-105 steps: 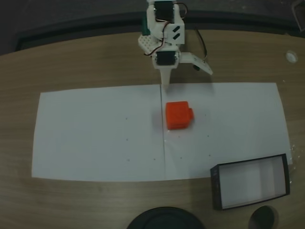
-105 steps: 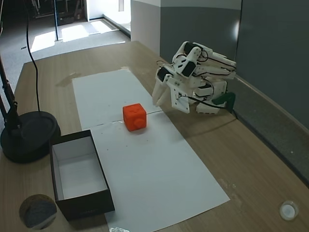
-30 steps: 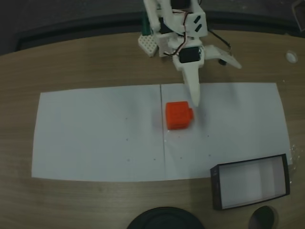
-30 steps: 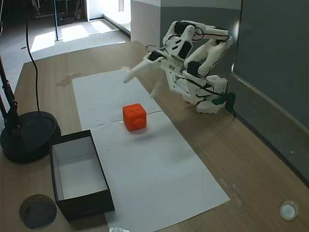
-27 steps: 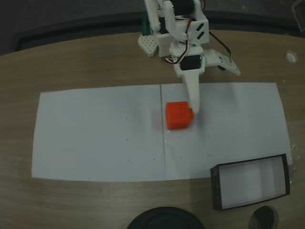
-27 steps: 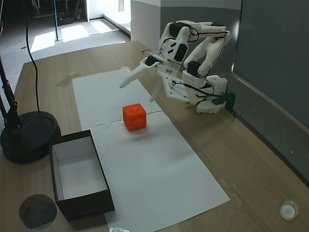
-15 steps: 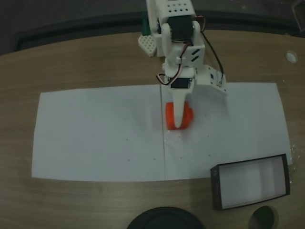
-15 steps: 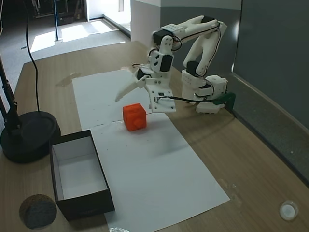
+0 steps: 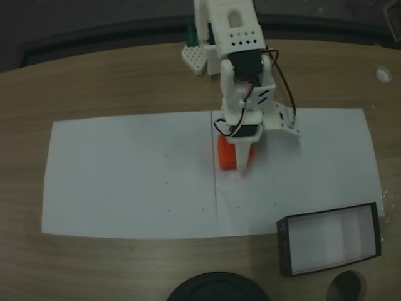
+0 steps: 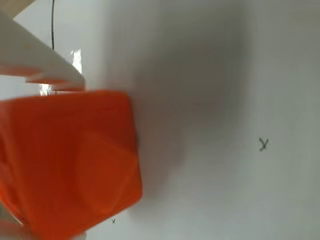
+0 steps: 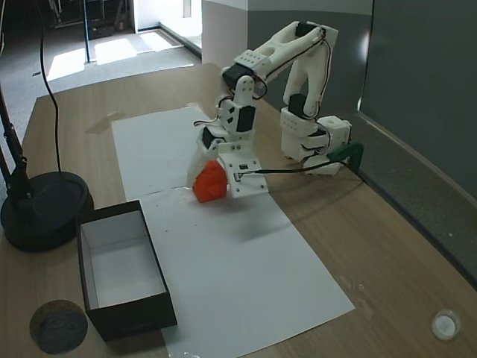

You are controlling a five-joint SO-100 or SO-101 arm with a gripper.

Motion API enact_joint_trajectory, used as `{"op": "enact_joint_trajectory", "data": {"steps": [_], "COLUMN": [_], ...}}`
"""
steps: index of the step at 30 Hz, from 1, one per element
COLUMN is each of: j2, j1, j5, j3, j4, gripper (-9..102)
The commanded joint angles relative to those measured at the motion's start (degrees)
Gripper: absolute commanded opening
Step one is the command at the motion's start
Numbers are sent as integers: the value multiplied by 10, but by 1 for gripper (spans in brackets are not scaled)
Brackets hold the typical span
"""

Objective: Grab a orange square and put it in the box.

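Observation:
The orange square [image 11: 209,183] rests on white paper [image 9: 125,175] near the middle of the table. My gripper [image 11: 214,179] has come down over it and stands open, one white finger on each side of the block. In a fixed view from above, one finger [image 9: 240,157] lies across the orange square [image 9: 225,153] and the other jaw splays to the right. In the wrist view the orange square [image 10: 70,160] is very close, with a white finger [image 10: 35,60] just above it. The box [image 9: 285,248], black-walled with a white bottom, sits open at the paper's near right corner.
A round black base [image 11: 41,209] with a cable stands beside the box [image 11: 127,313]. A small grey round object [image 11: 58,326] lies near the box's corner. A white cap [image 9: 383,74] sits at the table's far right. The arm's base [image 11: 313,145] is clamped at the back edge.
The arm has reached forward and lowered from its folded pose. Half a second ago the gripper hovered above the orange square; now its open fingers are down around it. The block has not moved.

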State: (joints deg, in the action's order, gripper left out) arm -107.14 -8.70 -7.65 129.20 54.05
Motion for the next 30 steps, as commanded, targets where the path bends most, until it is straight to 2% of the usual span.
{"op": "enact_joint_trajectory", "data": {"steps": [1,8,14,19,25,30], "j2": [-2,-3,5,24,147,285], "j1": [-1,-4,-9,-62,-157,-190], "j5": [25,27,27,27,47,51], "j3": [-37,-142,-341,-490,-638,-751], "j4": [-1,4,4,-3,-33,-43], "gripper": [9,10,9,9,9,9]}}
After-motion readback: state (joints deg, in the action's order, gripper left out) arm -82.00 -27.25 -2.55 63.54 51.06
